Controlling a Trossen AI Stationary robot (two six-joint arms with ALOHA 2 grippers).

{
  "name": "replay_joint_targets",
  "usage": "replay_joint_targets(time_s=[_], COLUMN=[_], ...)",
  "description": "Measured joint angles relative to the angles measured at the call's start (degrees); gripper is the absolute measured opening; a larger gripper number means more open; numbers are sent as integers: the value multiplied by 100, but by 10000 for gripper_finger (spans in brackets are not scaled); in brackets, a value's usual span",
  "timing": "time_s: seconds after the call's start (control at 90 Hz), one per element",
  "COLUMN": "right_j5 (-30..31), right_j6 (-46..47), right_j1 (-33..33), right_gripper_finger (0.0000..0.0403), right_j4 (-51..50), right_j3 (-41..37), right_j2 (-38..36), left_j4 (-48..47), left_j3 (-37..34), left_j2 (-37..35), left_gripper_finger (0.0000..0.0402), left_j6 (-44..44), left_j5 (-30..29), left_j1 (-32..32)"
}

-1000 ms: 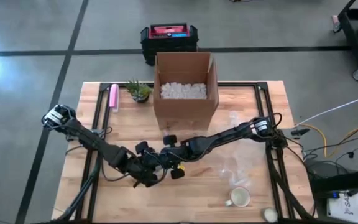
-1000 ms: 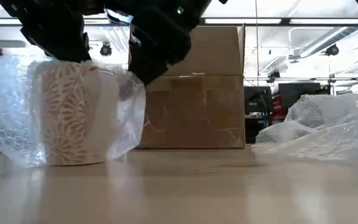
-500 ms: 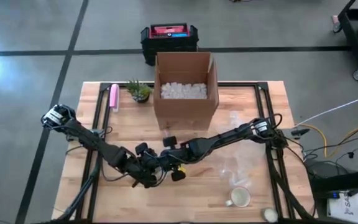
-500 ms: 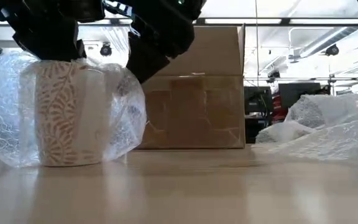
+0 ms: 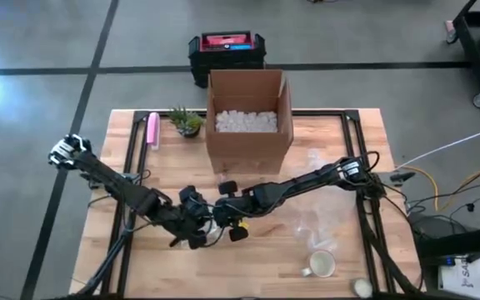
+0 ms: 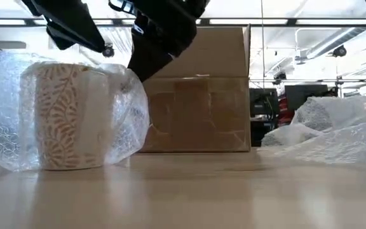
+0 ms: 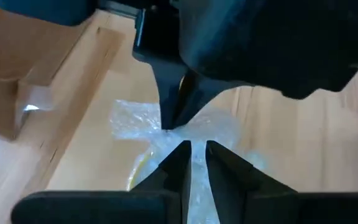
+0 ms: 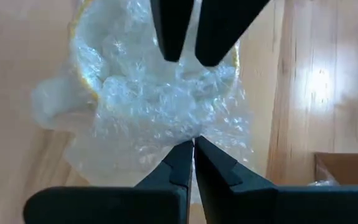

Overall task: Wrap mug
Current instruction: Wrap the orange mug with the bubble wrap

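Bright, even overhead light; wrist views blur close up, ceiling strips glare.

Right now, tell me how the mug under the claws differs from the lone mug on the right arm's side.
The centre mug is swathed in bubble wrap; the lone mug is bare. The centre mug sits under the right claw, which pinches its wrap; the lone mug stands apart, untouched. Both stand upright on the table.
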Motion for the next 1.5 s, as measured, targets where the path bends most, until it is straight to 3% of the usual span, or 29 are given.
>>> replay_joint_targets(time_s=[0.578,0.844,0.989,1.344,1.5], right_j5=[3,31,439,358,-515], right_j6=[-44,-74,24,-2,-45], right_j1=[20,9,-136,-247,-164], right_gripper_finger=[2,2,2,2,2], right_j4=[-88,-1091,-1338,410,1097], right_j3=[-7,243,36,-551,-554], right_j2=[-219,-260,-260,-258,-258], left_j4=[726,946,964,1032,1072], left_j3=[-655,-752,-759,-768,-768], left_j2=[968,955,955,955,955], left_gripper_finger=[36,36,36,36,36], left_j6=[-497,-478,-484,-425,-380], left_j5=[297,400,419,456,507], left_j1=[7,7,5,5,3])
